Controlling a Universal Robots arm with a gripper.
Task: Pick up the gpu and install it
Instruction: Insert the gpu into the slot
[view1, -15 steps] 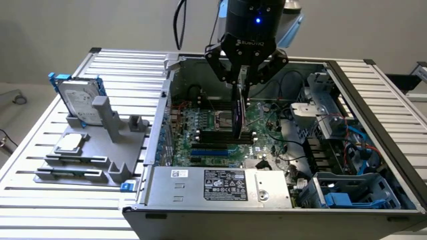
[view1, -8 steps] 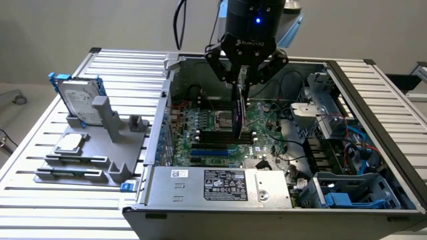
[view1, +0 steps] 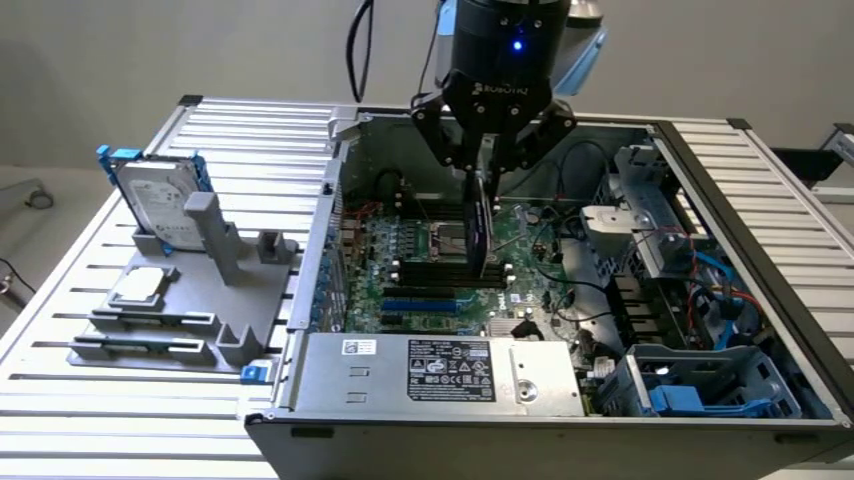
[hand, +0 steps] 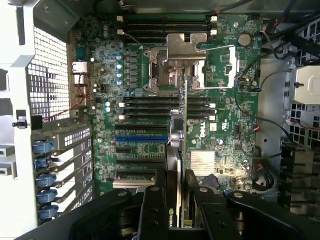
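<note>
Clamping gpu (view1: 482, 225) edge-down, end effector (view1: 483, 168), above motherboard (view1: 414, 268)

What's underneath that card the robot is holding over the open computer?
Under the gpu, held upright by the fingers, lies the motherboard with black slots. The strip directly beneath its edge is hidden.

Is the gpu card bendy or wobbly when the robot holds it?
Probably stiff: the gpu hangs straight and upright from the gripper, no sag. Likely fragile, being a thin circuit board. Held by one edge, it may swing if bumped.
</note>
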